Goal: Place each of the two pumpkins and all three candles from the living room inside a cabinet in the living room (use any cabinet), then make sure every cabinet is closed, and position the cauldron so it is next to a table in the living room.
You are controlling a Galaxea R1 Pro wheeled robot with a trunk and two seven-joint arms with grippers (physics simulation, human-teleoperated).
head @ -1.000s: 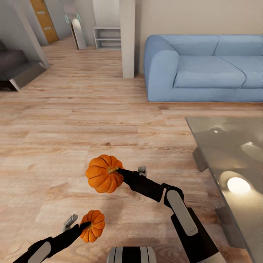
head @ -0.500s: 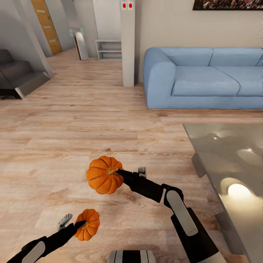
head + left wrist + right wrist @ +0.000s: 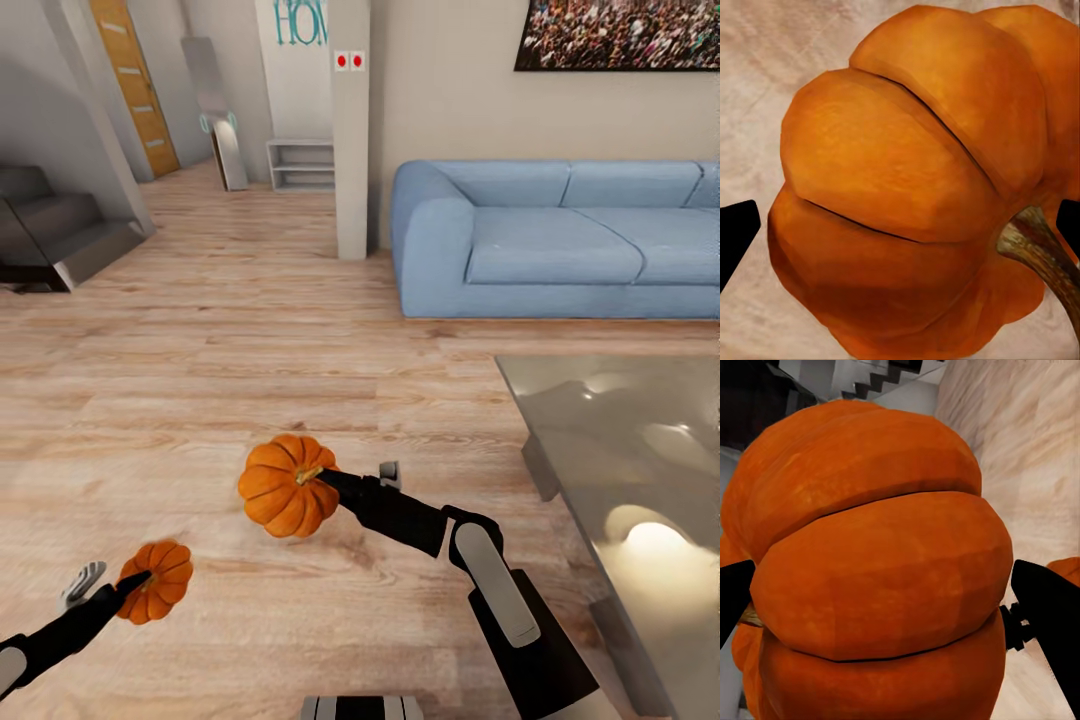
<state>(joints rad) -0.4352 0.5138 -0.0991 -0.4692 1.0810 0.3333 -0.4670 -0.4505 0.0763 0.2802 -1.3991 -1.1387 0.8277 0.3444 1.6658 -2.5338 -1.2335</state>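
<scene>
Pale wood-plank floor (image 3: 200, 400) runs through an open living room. Blue sofa (image 3: 560, 240) against the far wall, a dark framed picture (image 3: 620, 32) above it. A square white pillar (image 3: 350, 130) stands just left of the sofa's arm; grey stairs (image 3: 60, 230) at far left, an orange-brown door (image 3: 133, 85) and a low white shelf unit (image 3: 300, 163) farther back.

Coffee table (image 3: 640, 470), grey and glassy with bright reflections, takes the right side of the head view; one angled slab leg shows under its near-left corner.

Right gripper (image 3: 322, 481): black fingers pinching the larger pumpkin (image 3: 285, 486) near its stem, held in the air above the floor, left of the table's near-left corner and apart from it. From the right wrist camera this pumpkin (image 3: 870, 570) sits between the two dark fingertips (image 3: 1050, 615), ribs running across, stairs visible behind.

Left gripper (image 3: 135, 585): near the lower left edge of the head view, fingers clamped on the smaller pumpkin (image 3: 157, 582), also clear of the floor. Left wrist camera has that pumpkin (image 3: 907, 187) close up, brown stem (image 3: 1039, 244) off to one side, black fingertips (image 3: 735, 236) at either flank.

Pumpkins well apart from each other. Robot's base edge (image 3: 360, 708) shows at bottom centre.
</scene>
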